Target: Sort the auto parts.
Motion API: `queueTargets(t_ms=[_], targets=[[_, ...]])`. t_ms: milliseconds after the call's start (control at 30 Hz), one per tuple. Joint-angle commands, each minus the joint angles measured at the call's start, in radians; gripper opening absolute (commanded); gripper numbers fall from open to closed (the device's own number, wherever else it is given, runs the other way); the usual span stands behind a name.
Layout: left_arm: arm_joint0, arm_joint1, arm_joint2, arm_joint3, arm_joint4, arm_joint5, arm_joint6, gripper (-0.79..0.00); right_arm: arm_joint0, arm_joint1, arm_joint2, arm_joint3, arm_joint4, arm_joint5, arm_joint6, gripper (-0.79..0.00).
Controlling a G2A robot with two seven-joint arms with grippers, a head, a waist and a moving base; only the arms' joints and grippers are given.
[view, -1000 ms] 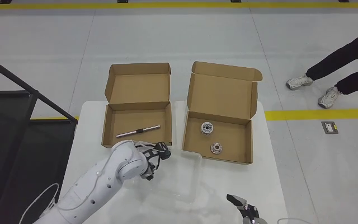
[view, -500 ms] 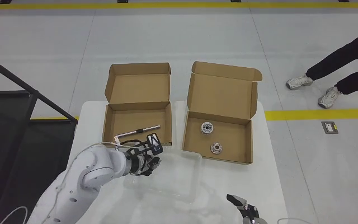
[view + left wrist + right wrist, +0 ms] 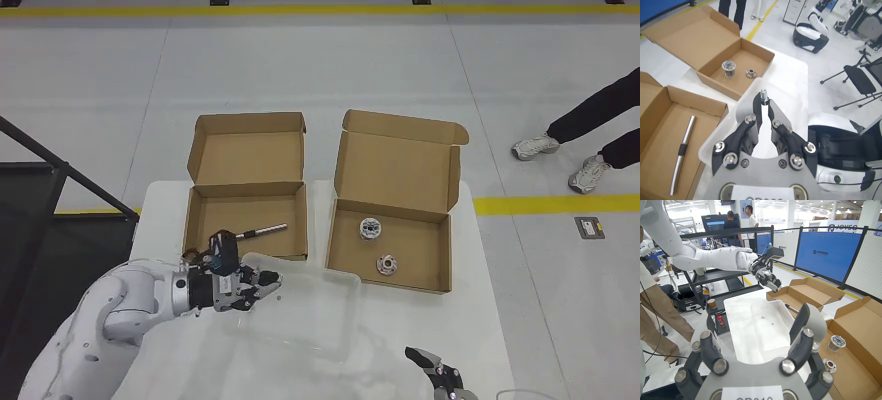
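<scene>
So the left arm came in from the table's (image 3: 470,330) left side with the forearm lying about level. The wrist was bent so the left gripper (image 3: 265,288) tipped downward over the left end of the clear tray (image 3: 345,278). From the right wrist cam you could see that gripper (image 3: 776,287) hanging in the air above the tray's (image 3: 780,306) far end, just beside the left box (image 3: 240,212) and not touching either one.

Its jaws were pinched tight on a small bolt (image 3: 763,94). The tips (image 3: 763,103) clamped the dark end and the threaded end poked out past them.

The left box, lid flipped back, had one shiny rod (image 3: 258,232) lying on its floor. The left wrist cam showed a dark band partway along the rod (image 3: 688,130). The right box (image 3: 410,225), also open, had a toothed hub (image 3: 370,228) and a smaller flange (image 3: 386,264) sitting near each other but apart. Same pair showed from the left wrist, hub (image 3: 729,68) and flange (image 3: 750,73).

The right gripper (image 3: 437,368) was held up above the table's near edge, on the near side of the tray, looking across it at the other arm. Its jaws (image 3: 757,323) were spread wide with nothing between them. The hub (image 3: 836,343) and flange (image 3: 829,365) were just off to its side in their box. There were two tiny specks on the tray floor, too small to tell what they were.
</scene>
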Motion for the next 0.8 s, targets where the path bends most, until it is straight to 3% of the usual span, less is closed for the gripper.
queueTargets(t_ms=[0,233,400,533,633,767], targets=[[0.004,0.015,0.013,0.003,0.028,0.000,0.117,-0.785,0.000,0.000,0.000,0.000,0.000,0.000,0.000,0.000],[-0.014,0.074,0.083,0.078,0.202,0.000,0.390,-0.785,0.000,0.000,0.000,0.000,0.000,0.000,0.000,0.000],[-0.049,0.093,0.088,0.166,0.262,0.000,0.476,-0.785,0.000,0.000,0.000,0.000,0.000,0.000,0.000,0.000],[-0.085,0.092,0.067,0.224,0.265,0.032,0.439,-0.785,0.000,0.000,0.000,0.000,0.000,0.000,0.000,0.000],[-0.100,0.088,0.066,0.241,0.239,0.110,0.357,-0.785,0.000,0.000,0.000,0.000,0.000,0.000,0.000,0.000],[-0.100,0.088,0.066,0.241,0.239,0.110,0.357,-0.785,0.000,0.000,0.000,0.000,0.000,0.000,0.000,0.000]])
